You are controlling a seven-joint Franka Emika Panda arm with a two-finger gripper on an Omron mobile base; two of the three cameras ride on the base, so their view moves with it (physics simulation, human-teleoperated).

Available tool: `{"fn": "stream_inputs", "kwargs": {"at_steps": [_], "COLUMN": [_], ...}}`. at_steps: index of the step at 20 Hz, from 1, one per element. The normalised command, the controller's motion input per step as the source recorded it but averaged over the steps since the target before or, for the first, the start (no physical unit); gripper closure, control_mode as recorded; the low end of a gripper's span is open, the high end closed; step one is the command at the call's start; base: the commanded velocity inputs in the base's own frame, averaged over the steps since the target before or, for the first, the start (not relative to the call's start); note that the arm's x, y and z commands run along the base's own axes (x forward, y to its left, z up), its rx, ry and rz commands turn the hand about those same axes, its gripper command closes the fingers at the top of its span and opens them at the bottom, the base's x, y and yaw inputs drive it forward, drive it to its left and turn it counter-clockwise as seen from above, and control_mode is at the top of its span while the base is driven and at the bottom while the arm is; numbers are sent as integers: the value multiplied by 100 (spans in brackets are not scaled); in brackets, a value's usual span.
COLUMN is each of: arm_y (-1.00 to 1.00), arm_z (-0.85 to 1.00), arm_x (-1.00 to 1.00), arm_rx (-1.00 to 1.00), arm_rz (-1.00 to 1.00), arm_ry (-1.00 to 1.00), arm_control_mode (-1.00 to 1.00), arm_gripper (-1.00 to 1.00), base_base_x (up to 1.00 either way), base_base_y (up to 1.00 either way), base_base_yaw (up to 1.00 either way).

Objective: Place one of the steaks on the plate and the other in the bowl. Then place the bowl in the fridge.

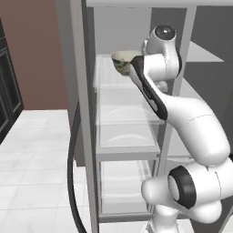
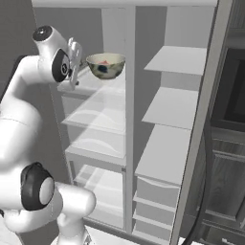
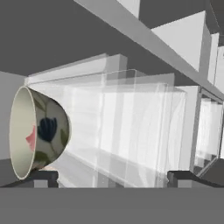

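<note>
**Bowl on fridge shelf, fingers spread wide beside it**

Risk first. The bowl stands on the top translucent shelf of the open fridge, close to the shelf's front edge as far as the base views show. The fingers are released and spread to their full width, holding nothing. One fingertip sits just under the bowl's side in the hand view; whether it touches cannot be told. If the hand draws back at an angle or swings sideways, that fingertip may catch the bowl's wall or rim and drag or tip it off the shelf. The hand and the arm's upper joints also stand close to the fridge's central upright and shelf edges, so a wide swing could knock the frame and jolt the bowl. A straight retreat, away from the shelf, looks the safest move.

Position next. In the hand view, which is rolled, the bowl lies at the left, over the left fingertip rather than in the gap between the two tips; the right fingertip is well apart from it. In the right base view the bowl is upright, just beside the hand, toward the fridge's middle. Something pink, likely part of its floral pattern, shows on the bowl. The placing in the fridge appears done, with only the withdrawal left.
</note>
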Motion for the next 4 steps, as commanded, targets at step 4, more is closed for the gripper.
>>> {"fn": "stream_inputs", "kwargs": {"at_steps": [4], "arm_y": [-3], "arm_z": [13], "arm_x": [-93], "arm_rx": [0], "arm_rz": [0], "arm_ry": [3], "arm_control_mode": [-100], "arm_gripper": [-100], "base_base_x": [0], "base_base_y": [0], "base_base_yaw": [0]}}
